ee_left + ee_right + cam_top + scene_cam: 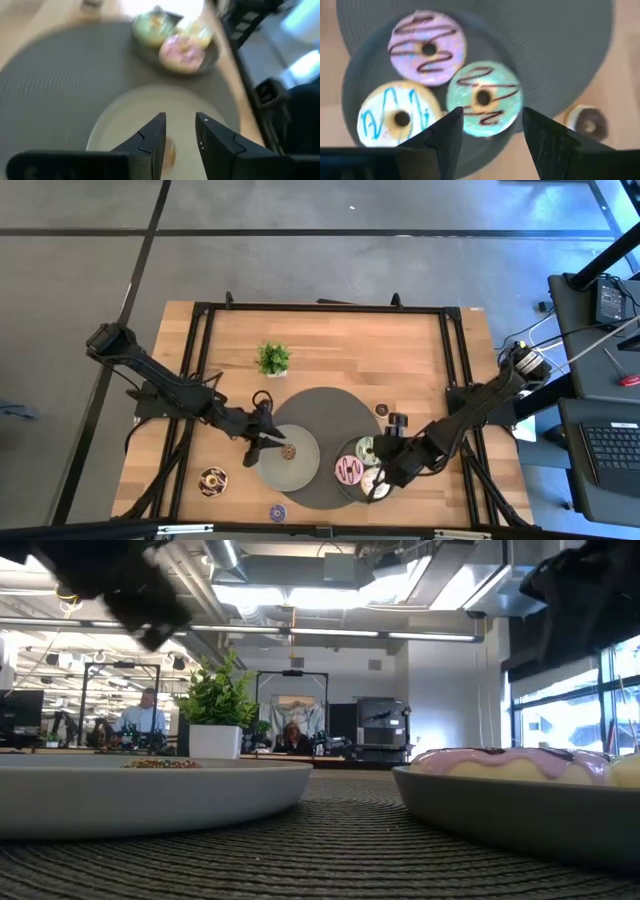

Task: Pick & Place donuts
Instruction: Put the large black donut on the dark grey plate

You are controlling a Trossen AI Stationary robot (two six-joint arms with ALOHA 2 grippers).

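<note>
Two grey plates sit on a round dark mat point(325, 405). The right plate point(345, 452) holds the pink-striped donut point(427, 47), the green donut point(482, 97) and the cream donut point(395, 117). My right gripper point(492, 122) hovers open over the green donut's edge. My left gripper point(180, 130) is open well above the left plate point(300, 470). A tiny brown donut point(171, 152) lies on that plate. On the bare table lie the chocolate-sprinkled donut point(211, 480), a tiny purple one point(277, 512) and a tiny dark one point(381, 410).
A small potted plant point(272, 358) stands beyond the mat toward the table's far side. A black frame point(200, 330) runs round the tabletop edges. Bare wood lies left of the mat and along the far side. People sit in the room behind the table.
</note>
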